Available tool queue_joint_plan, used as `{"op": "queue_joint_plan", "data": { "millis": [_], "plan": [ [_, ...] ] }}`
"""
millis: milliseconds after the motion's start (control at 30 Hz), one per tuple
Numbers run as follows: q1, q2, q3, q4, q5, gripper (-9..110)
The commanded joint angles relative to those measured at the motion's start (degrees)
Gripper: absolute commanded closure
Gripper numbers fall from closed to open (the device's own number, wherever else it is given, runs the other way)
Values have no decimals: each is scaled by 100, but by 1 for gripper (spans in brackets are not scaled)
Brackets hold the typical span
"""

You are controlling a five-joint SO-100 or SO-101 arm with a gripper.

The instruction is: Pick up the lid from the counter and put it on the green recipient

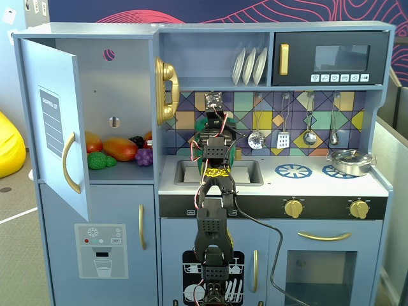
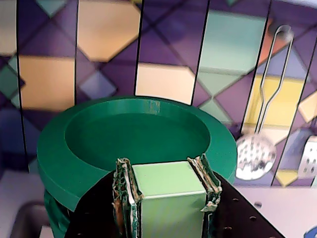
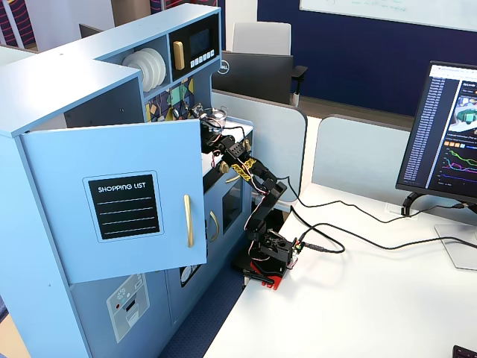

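In the wrist view my gripper is shut on the pale green strap handle of the lid. The lid is a round dark-green disc, held level directly over the green recipient. Only a ribbed sliver of the recipient shows under the lid's left edge, so I cannot tell whether they touch. In a fixed view the arm reaches up over the white counter toward the tiled back wall. There it hides nearly all of the lid and recipient.
A sink lies under the arm. Blue burner rings and a silver pan sit to the right on the counter. Utensils hang on the back wall, and a skimmer is just right of the lid. The fridge door stands open at the left.
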Motion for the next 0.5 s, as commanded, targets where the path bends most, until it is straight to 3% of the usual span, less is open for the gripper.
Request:
{"op": "queue_joint_plan", "data": {
  "millis": [0, 433, 467],
  "plan": [
    [9, 79, 44, -272, -35, 102],
    [-18, 229, 677, -562, 35, 101],
    [-18, 246, 712, -624, 149, 96]
  ]
}}
